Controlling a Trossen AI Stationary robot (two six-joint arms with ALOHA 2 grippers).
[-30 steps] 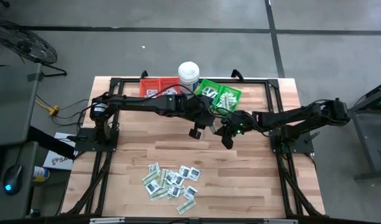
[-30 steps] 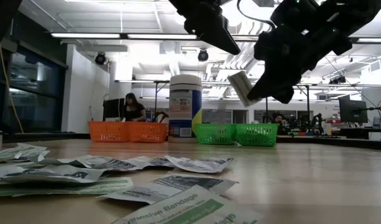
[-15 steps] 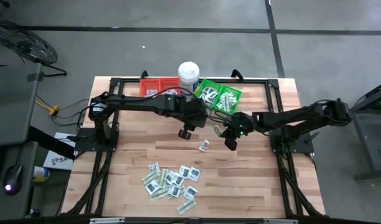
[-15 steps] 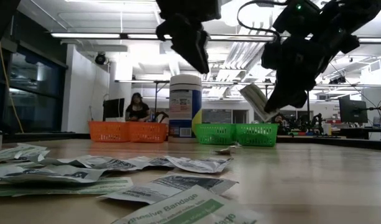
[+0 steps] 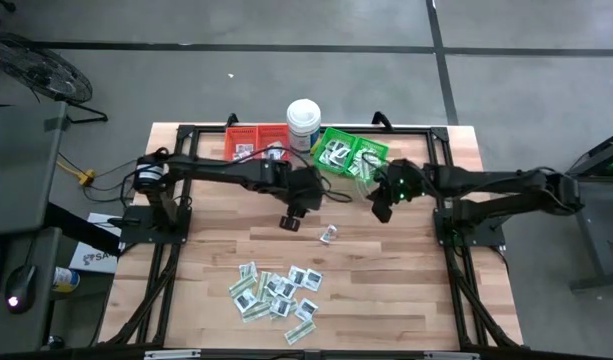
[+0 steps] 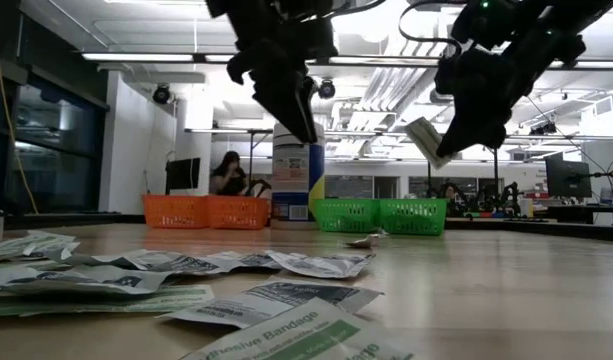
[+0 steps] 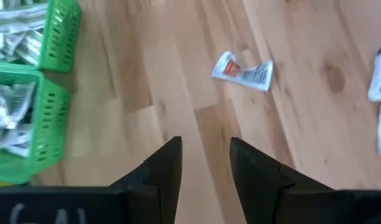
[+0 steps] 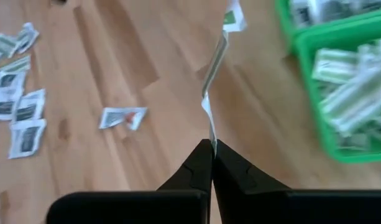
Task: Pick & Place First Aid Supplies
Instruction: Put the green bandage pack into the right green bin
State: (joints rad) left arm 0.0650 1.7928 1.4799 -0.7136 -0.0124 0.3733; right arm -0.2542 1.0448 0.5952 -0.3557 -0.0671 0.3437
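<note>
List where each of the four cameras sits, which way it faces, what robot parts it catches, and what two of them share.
High view: overhead, facing straight down; both arms over the wooden table.
Low view: at tabletop height, facing across; both arms drop in from above.
Left wrist view: on the left arm, facing the table; its fingers apart and empty.
Right wrist view: on the right arm; right gripper pinching a green-and-white strip packet.
Shared: both wrist views show the lone crumpled white packet and green plastic bins.

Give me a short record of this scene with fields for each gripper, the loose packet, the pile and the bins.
left gripper: open, empty, above the bare table
right gripper: shut on a green-and-white strip, near the green bins
lone packet: flat on the table between the grippers and the pile
pile of packets: near edge of the table
red bins: beside the white tub
</note>
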